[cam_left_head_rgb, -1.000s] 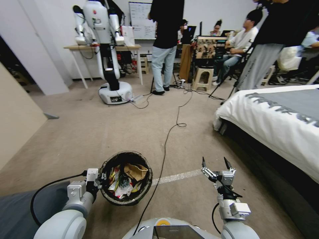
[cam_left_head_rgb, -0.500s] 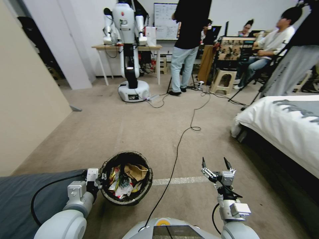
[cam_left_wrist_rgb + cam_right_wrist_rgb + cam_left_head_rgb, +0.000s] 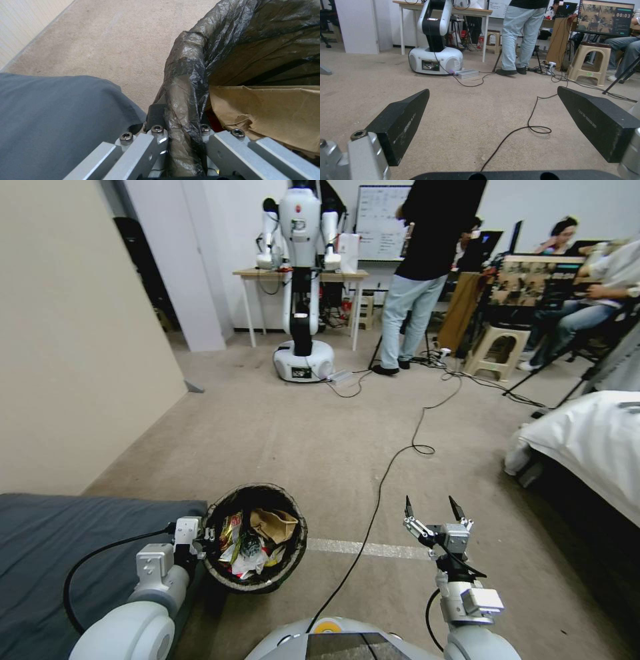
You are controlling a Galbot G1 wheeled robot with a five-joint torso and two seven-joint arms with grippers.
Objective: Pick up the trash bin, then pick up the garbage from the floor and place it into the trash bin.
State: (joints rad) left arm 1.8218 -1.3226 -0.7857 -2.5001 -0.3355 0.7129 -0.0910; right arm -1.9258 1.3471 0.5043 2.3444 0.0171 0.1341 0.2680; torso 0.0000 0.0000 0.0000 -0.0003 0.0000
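The trash bin, lined with a dark bag, hangs low at the left in the head view. My left gripper is shut on its rim. Garbage lies inside: red-and-white and yellow wrappers, white paper and a tan paper scrap. The left wrist view shows the bag-covered rim clamped between the jaws, with the tan paper scrap inside the bin. My right gripper is held out over the carpet to the right, open and empty, its two black fingers wide apart.
A dark grey bed stands at my left, beside a beige wall. A black cable runs across the carpet. A white bed stands at the right. Another robot, a table, stools and people are farther ahead.
The whole head view has swung left: the beige wall and grey bed now show more, the white bed less. Both arms and the bin keep their places relative to me.
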